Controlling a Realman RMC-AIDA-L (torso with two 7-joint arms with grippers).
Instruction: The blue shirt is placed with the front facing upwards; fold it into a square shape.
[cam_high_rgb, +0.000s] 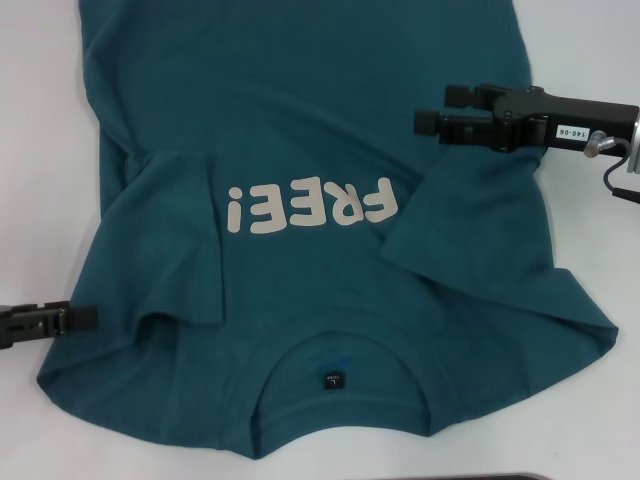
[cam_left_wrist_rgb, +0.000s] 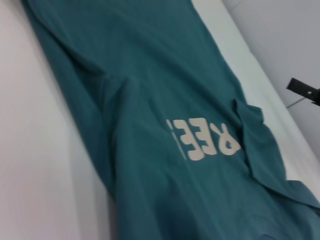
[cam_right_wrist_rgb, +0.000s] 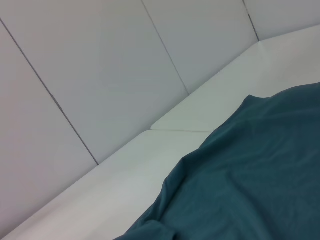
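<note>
The large dark teal-blue cotton T-shirt (cam_high_rgb: 300, 130) lies front up on the white table (cam_high_rgb: 40, 120), long axis running away from the robot: round ribbed collar (cam_high_rgb: 340, 385) at the near edge, hem end out of view at the far side. Both short sleeves are folded inward onto the chest, left sleeve (cam_high_rgb: 170, 240) and right sleeve (cam_high_rgb: 460, 215) flanking the print. White lettering "FREE!" (cam_high_rgb: 312, 207) reads upside down from the head view (top of the letters toward the robot). A small black neck label (cam_high_rgb: 331, 379) sits inside the collar; its text is too small to read.

Right gripper (cam_high_rgb: 425, 123) is over the shirt's right side, just beyond the folded sleeve, fingers open w/ no cloth visibly between them; a white tag on its body reads "140-06" (cam_high_rgb: 566, 132). Left gripper (cam_high_rgb: 85, 317) is at the shirt's near left edge, by the shoulder, fingers open; can't tell if it touches the fabric.
</note>
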